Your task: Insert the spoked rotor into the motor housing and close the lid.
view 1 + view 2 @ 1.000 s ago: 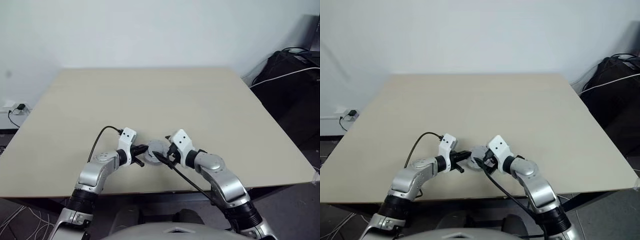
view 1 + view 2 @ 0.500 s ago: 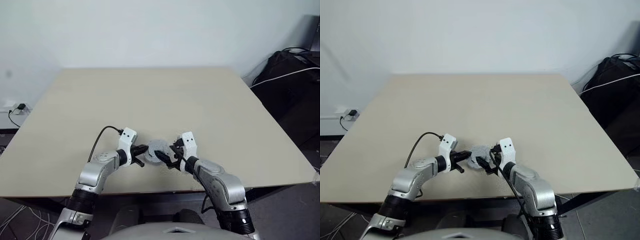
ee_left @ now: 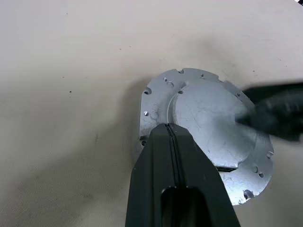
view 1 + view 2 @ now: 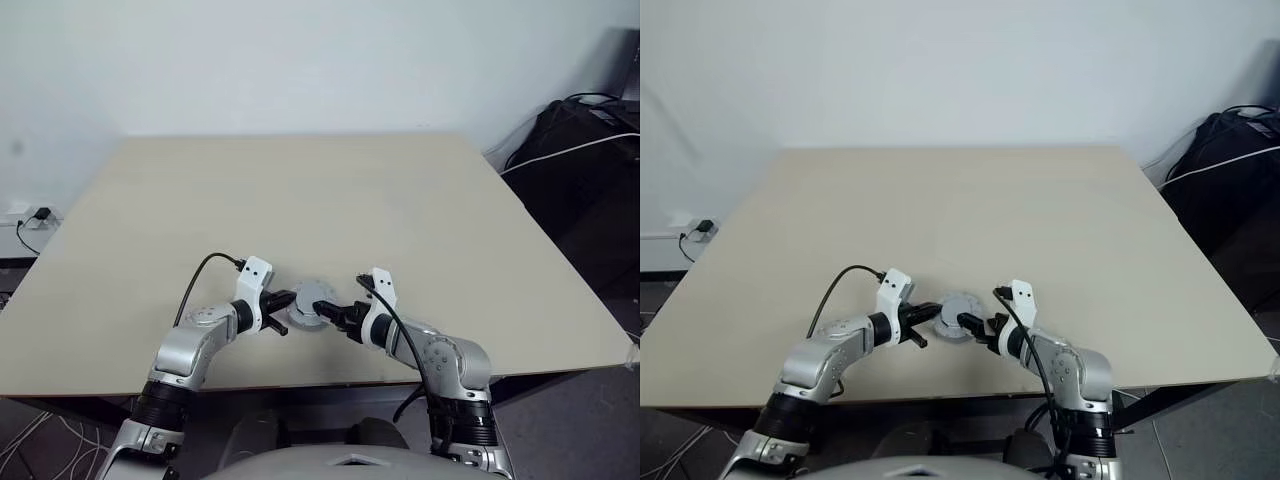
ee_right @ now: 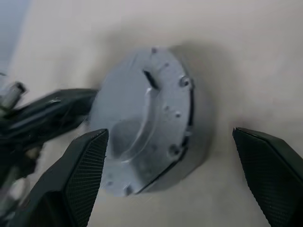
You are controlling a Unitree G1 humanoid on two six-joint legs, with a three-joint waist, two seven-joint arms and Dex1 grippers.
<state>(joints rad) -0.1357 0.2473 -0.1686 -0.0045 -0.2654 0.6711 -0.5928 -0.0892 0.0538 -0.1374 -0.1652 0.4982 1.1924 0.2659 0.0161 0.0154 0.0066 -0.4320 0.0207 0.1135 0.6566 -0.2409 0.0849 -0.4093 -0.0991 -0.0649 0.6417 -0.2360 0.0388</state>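
Observation:
The lid (image 4: 312,302) lies near the table's front edge with its plain grey, slightly domed back up; it also shows in the left wrist view (image 3: 213,118). My left gripper (image 4: 285,300) is shut, and its joined fingertips (image 3: 168,126) rest on the lid's left rim. My right gripper (image 4: 336,314) is open at the lid's right side. In the right wrist view its two fingers (image 5: 85,175) stand wide apart, with the lid (image 5: 142,123) ahead of them, untouched. The spoked rotor and the motor housing are hidden.
The beige table (image 4: 300,200) stretches far ahead and to both sides. Its front edge runs just behind my hands. Black bags with a white cable (image 4: 590,150) sit off the table's right side. A wall socket with a plug (image 4: 35,215) is at the left.
My right arm has dropped its elbow and rolled its wrist. Its gripper has sunk to table level at the lid's right. The left gripper and the lid have stayed put.

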